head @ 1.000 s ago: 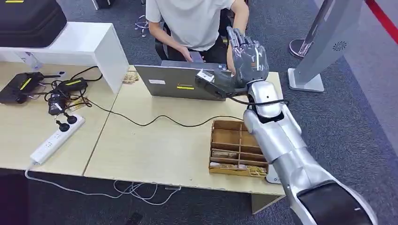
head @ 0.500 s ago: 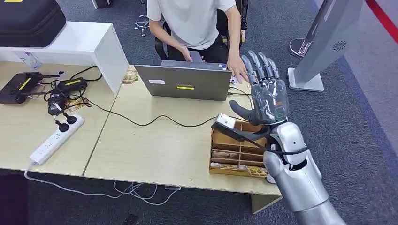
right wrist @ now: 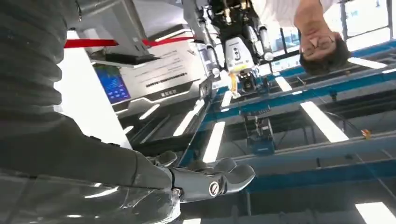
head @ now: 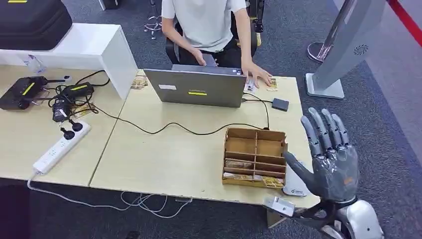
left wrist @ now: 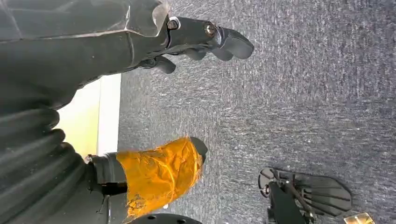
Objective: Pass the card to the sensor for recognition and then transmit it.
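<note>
Right hand (head: 332,162): lower right of the head view, raised off the table's right edge, back toward the camera, fingers (head: 322,130) spread and straight, grasping nothing. In the right wrist view the same hand (right wrist: 205,179) reaches out empty under ceiling lights.
Left hand (left wrist: 205,39): in the left wrist view it hangs over grey carpet, fingers loosely curled with nothing between them; a thumb wrapped in orange tape (left wrist: 159,172) sits lower in that frame.
Card (head: 271,84): a small yellowish card lies at the table's far right corner, upper middle of the head view, just beside the person's hand (head: 259,78).
Sensor (head: 280,104): a small dark block on a cable, right of the laptop (head: 196,88), near the card but apart from it.
Wooden box (head: 255,157): compartmented tray at the near right of the table (head: 164,159), left of the right hand.
Person (head: 206,25): seated behind the laptop, top centre.
Power strip (head: 59,148): left side of the table.
</note>
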Controlling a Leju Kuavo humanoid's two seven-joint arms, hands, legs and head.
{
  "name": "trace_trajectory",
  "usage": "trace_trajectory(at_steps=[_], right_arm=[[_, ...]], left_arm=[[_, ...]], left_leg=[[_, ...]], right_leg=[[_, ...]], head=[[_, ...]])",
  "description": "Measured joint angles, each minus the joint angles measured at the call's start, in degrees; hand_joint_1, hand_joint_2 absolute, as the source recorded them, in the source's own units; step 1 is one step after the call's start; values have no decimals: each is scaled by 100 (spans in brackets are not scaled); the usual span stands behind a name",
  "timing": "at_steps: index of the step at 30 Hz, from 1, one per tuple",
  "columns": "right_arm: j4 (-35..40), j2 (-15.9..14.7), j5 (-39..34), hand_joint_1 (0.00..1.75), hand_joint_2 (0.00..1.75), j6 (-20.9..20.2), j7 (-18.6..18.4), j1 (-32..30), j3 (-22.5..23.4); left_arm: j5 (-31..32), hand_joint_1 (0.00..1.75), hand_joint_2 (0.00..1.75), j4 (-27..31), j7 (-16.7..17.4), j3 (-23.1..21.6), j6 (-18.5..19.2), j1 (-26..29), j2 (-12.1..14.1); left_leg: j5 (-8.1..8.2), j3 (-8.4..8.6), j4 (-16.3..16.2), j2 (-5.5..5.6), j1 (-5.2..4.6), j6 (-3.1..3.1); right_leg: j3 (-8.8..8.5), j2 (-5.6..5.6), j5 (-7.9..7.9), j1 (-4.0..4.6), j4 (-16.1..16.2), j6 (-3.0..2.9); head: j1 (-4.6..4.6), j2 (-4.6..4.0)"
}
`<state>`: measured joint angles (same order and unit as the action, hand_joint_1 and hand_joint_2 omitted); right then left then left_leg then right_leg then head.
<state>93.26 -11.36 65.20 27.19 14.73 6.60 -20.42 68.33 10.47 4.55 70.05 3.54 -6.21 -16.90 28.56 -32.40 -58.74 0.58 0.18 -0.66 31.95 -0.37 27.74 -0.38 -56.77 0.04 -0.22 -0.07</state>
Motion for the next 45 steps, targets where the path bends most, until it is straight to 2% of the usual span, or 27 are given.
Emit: trace_trajectory(at_steps=[1, 5, 9, 21, 28, 45], right_arm=[[252, -186, 68, 0, 175, -13, 44, -477, 107], [298, -239, 18, 0, 175, -188, 68, -687, 123], [213, -239, 59, 0, 175, -195, 96, -814, 94], [-376, -239, 123, 0, 175, -214, 88, -949, -100], [-574, -250, 64, 0, 175, -610, -72, -965, -212], [-889, -282, -65, 0, 175, -785, -144, -956, -398]], left_arm=[[-37, 0, 175, 0, 0, 72, -2, 0, 7], [-53, 0, 175, 0, -4, 129, -7, -2, 7], [-53, 0, 175, 0, -13, 151, -9, -5, 7], [-50, 0, 175, 0, -41, 158, -9, -8, 7], [-42, 0, 175, 0, -41, 188, -9, -8, 18], [-37, 0, 175, 0, -35, 293, -57, -10, 85]], left_leg=[[0, 0, 0, -4, 0, 0], [0, 1, 0, -5, 0, 0], [0, 1, 0, -5, 0, 0], [0, 0, 1, -5, 0, 0], [0, 0, 0, -5, 0, 0], [0, 0, 0, -5, 0, 0]], right_leg=[[0, 4, 0, 0, -2, 0], [-2, 5, -1, 0, -1, 0], [-2, 5, -1, 0, -1, 0], [-2, 5, 0, 0, -1, 0], [-2, 5, 0, 0, -1, 0], [-2, 5, 0, 0, -2, 0]], head=[[0, 0], [-2, 0], [0, 0], [0, 0], [-2, 0], [-2, 0]])
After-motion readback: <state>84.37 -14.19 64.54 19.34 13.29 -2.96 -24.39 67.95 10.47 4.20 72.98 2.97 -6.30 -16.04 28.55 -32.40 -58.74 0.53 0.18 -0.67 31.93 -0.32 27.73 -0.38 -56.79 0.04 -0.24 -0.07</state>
